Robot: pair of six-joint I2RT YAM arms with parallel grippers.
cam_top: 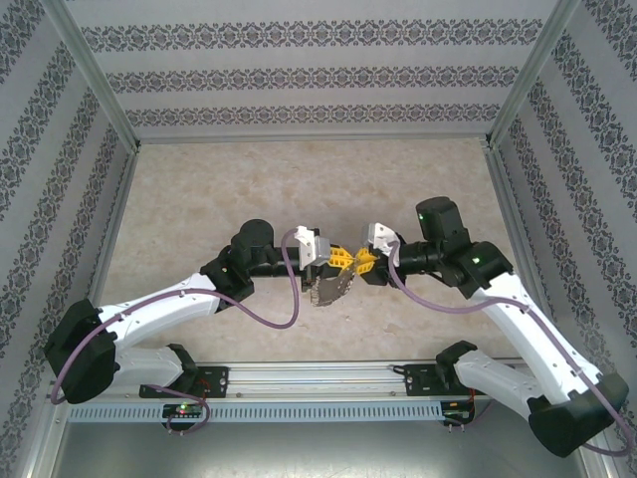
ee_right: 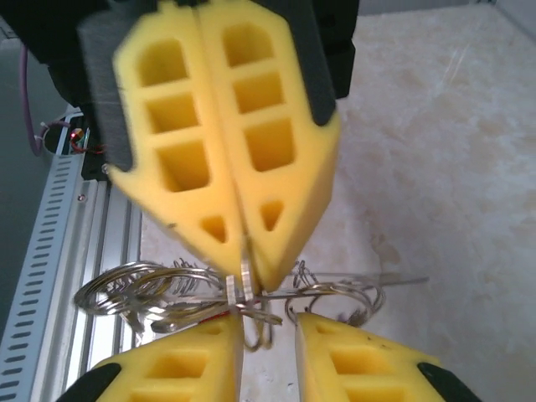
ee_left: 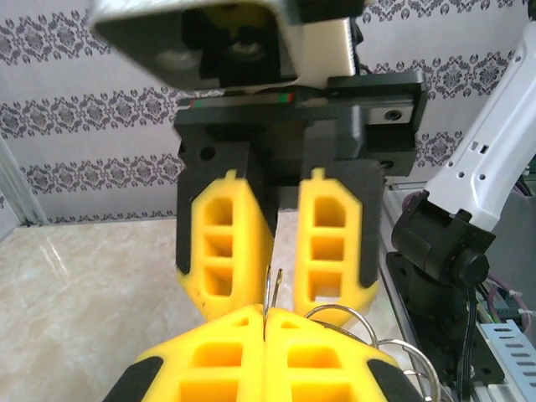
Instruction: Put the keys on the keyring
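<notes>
Both grippers meet tip to tip above the middle of the table. My left gripper [cam_top: 341,261] [ee_left: 266,316] is shut on the keyring [ee_left: 274,289], whose thin silvery wire sticks out between its yellow fingertips. The ring's loops and small silver keys [ee_right: 159,285] hang below as a bunch [cam_top: 331,287]. A sliver of red [ee_right: 214,314] shows among them. My right gripper [cam_top: 364,262] [ee_right: 268,328] is open, one finger on each side of the wire end, right at the left gripper's tip [ee_right: 247,260]. I see no loose key in its fingers.
The beige marbled tabletop [cam_top: 199,189] lies under the grippers. Patterned walls close in the back and sides. An aluminium rail [cam_top: 318,376] with the arm bases runs along the near edge. Purple cables [cam_top: 289,304] loop from the wrists.
</notes>
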